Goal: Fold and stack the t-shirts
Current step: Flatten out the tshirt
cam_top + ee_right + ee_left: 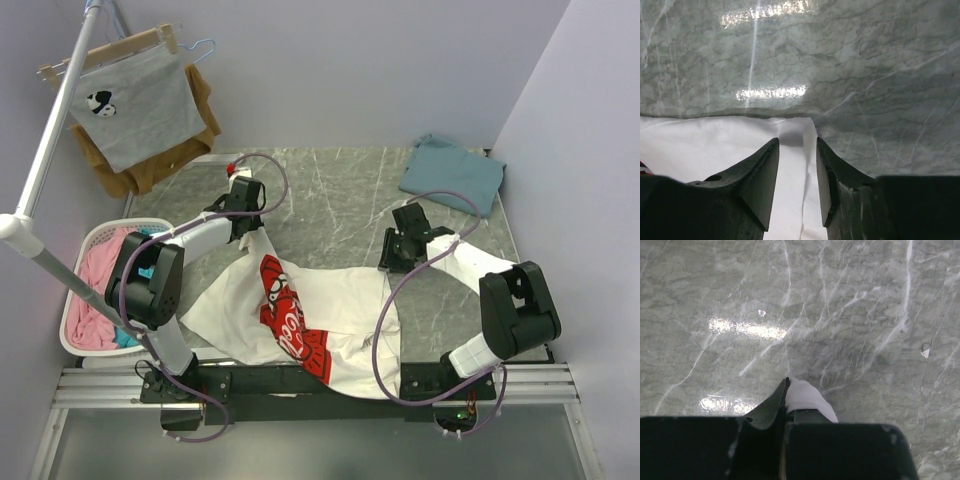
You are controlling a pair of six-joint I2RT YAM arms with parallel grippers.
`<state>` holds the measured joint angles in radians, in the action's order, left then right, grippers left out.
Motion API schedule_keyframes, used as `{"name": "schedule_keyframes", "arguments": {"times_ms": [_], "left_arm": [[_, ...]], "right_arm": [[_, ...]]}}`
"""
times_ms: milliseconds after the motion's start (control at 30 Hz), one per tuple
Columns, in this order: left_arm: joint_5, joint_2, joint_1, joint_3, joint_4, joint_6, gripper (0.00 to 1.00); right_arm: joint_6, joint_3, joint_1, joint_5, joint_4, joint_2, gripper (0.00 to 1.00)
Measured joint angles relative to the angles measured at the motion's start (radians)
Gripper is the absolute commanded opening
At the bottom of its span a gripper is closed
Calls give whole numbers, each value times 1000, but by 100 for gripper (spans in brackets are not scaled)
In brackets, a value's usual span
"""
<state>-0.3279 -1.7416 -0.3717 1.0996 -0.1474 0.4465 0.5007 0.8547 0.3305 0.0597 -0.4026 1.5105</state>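
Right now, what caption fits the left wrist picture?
Left gripper pinches the white cloth t-shirt over the grey marble table.

The grey-green, white-veined marble table [340,190] carries two garments. A white t-shirt [340,300] with a red lettered logo lies rumpled across the lower middle of the top view, its logo creased and turned sideways. A teal-blue t-shirt [452,172] lies folded at the table's upper right corner, well apart from it.

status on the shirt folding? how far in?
Done, apparently: teal t-shirt lies folded at the far right corner. In hand: white t-shirt, rumpled and unfolded; left claw is shut on its cloth, right claw open over its edge. Left: fold it, stack both.
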Motion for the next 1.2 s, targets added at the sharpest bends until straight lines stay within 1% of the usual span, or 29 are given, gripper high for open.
{"name": "schedule_keyframes", "arguments": {"times_ms": [233,300,433,633,767,867,967,1067,1200], "left_arm": [[8,0,0,0,0,0,1],[10,0,0,0,0,0,1],[10,0,0,0,0,-1,1],[9,0,0,0,0,-1,1],[6,0,0,0,-1,-12,1],[-6,-1,2,5,-7,-20,1],[-10,-10,11,32,-23,-27,1],[-10,-43,29,89,-27,-39,1],[-10,-117,60,181,-37,-54,1]], "right_arm": [[2,-13,-10,20,39,32,41],[4,-19,-11,41,66,47,35],[3,-30,-14,94,110,74,0],[2,-31,-16,109,131,68,0],[-1,-29,-34,55,116,-3,0],[-5,1,-87,-3,96,-58,0],[-15,84,-163,-65,82,-52,0],[-27,185,-212,-108,77,-14,0],[-38,356,-255,-123,86,106,0]]}}
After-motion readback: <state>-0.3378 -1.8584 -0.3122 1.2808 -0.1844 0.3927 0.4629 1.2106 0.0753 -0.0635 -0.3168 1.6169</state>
